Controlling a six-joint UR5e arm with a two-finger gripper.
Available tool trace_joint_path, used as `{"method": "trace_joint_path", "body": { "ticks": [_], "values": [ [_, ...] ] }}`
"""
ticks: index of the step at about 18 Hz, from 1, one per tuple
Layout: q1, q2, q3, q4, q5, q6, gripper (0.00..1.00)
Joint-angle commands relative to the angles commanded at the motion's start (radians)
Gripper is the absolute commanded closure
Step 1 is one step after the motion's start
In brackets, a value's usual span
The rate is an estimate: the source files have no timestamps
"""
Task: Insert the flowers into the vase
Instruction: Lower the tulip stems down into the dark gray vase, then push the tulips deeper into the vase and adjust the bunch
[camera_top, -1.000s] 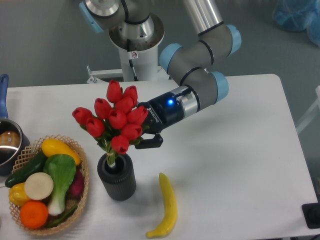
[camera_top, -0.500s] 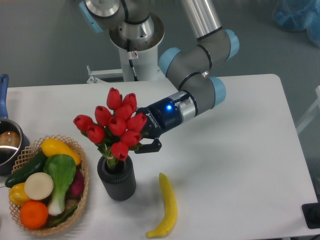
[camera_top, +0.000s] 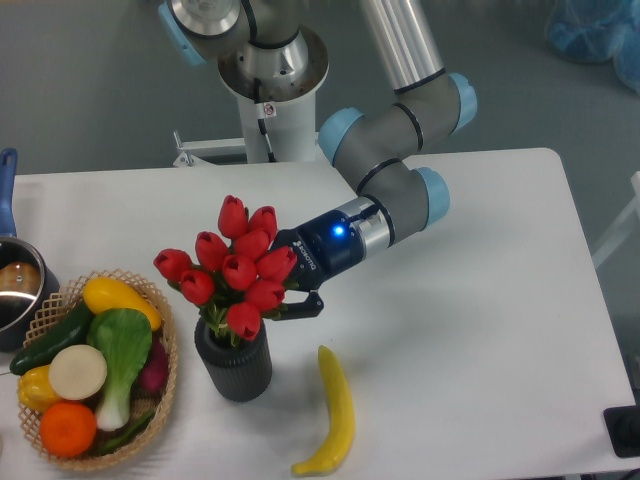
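A: On white table (camera_top: 470, 330), front left: vase (camera_top: 234, 362), dark grey, ribbed, upright. Flowers (camera_top: 236, 272) still being lowered into its mouth, red heads bunched just above the rim.

B: Gripper (camera_top: 290, 296): reaching in from the right, apparently pinching the bunch; contact hidden behind blooms, so cannot tell for sure.

A: Hazards: top-heavy, bunch wider than vase. Likely tipping if released leaning.

B: Also: banana (camera_top: 334, 410) just beside; wicker basket (camera_top: 165, 385) near on the left. Both in the way of a toppling vase.

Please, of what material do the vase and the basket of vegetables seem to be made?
The vase looks like matte dark grey plastic or rubber: ribbed sides, no shine; I cannot tell which. The basket seems to be woven wicker, tan, with an open lattice rim.
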Motion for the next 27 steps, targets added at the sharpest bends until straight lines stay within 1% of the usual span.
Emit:
{"method": "trace_joint_path", "body": {
  "ticks": [6,10,24,27],
  "values": [
    [0.003,-0.021,-0.003,0.002,0.002,0.005,0.56],
    [0.003,-0.037,-0.006,0.021,0.003,0.021,0.56],
    [0.006,-0.072,-0.04,0.021,0.006,0.114,0.56],
    [0.006,-0.074,-0.04,0.021,0.006,0.114,0.54]
  ]
}}
